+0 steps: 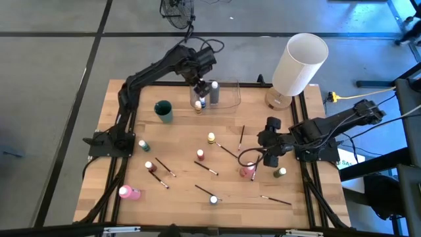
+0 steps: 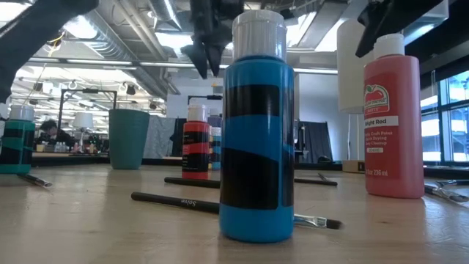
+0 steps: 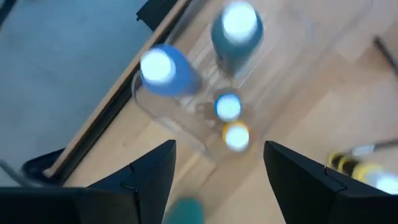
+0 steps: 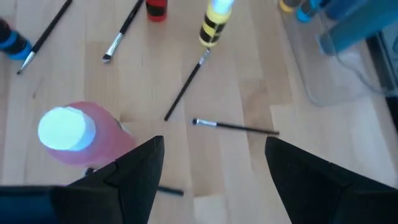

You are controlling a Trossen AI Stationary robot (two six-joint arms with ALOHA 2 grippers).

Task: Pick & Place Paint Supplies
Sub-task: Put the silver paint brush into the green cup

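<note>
Over the far edge of the wooden surface (image 1: 184,141), the left pincer (image 1: 200,84) hangs above the clear plastic container (image 1: 227,95), its fingers spread apart and grasping nothing. Inside the container, at its left end, stand a grey-blue bottle (image 1: 214,93) and a blue bottle (image 3: 166,70), with two smaller bottles, one blue-capped (image 3: 228,107) and one yellow-capped (image 3: 236,136), close beside them; whether those two stand inside the wall or just outside it is not clear. A dark green cup (image 1: 163,110) stands to the left of the container, and a large white cylinder (image 1: 299,64) stands tilted at the far right corner. The right pincer (image 1: 269,159) hovers well above the right half of the surface, fingers spread and empty, just beside a pink bottle (image 1: 247,171) that stands upright with a pale cap. Other paint bottles are scattered across the surface: a yellow one (image 1: 211,138), a red one (image 1: 200,155), a green one (image 1: 143,145), a blue one (image 1: 214,199) near the front edge, another green one (image 1: 281,172) at the right, and a pink one (image 1: 129,192) standing upright at the front left. Thin dark-handled paintbrushes (image 1: 206,168) lie flat among them, pointing various ways.
</note>
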